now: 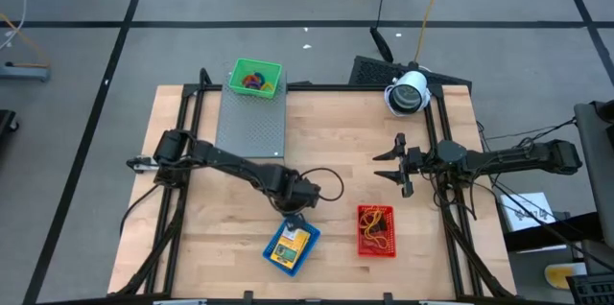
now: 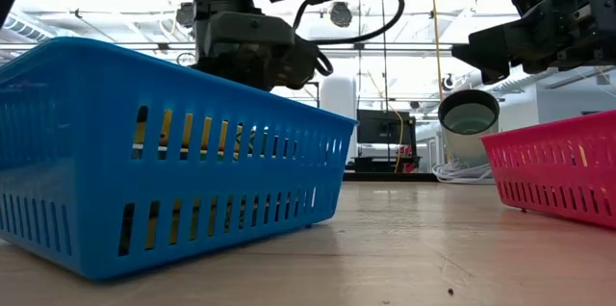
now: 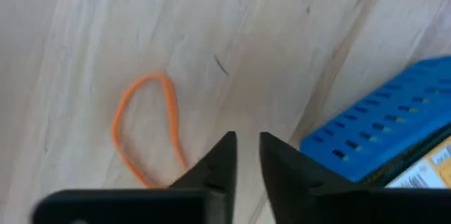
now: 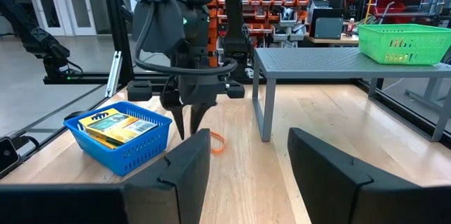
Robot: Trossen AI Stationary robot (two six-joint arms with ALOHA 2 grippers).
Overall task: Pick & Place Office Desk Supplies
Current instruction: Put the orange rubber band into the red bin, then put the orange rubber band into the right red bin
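Note:
An orange rubber-band loop (image 3: 144, 129) lies flat on the wooden table, next to a blue basket (image 1: 291, 246) that holds yellow packets (image 4: 113, 124). My left gripper (image 1: 295, 209) points down just above the table between the loop and the basket (image 3: 380, 132). Its fingers (image 3: 225, 157) stand a narrow gap apart with nothing between them. The loop also shows in the right wrist view (image 4: 217, 143). My right gripper (image 1: 391, 163) is open and empty, held level above the table's right half, near a red basket (image 1: 376, 230) with rubber bands.
A grey perforated platform (image 1: 251, 118) stands at the far left with a green basket (image 1: 255, 78) of coloured bands on its far end. A white cylindrical device (image 1: 408, 94) stands at the far right. Bare wood lies between the two arms.

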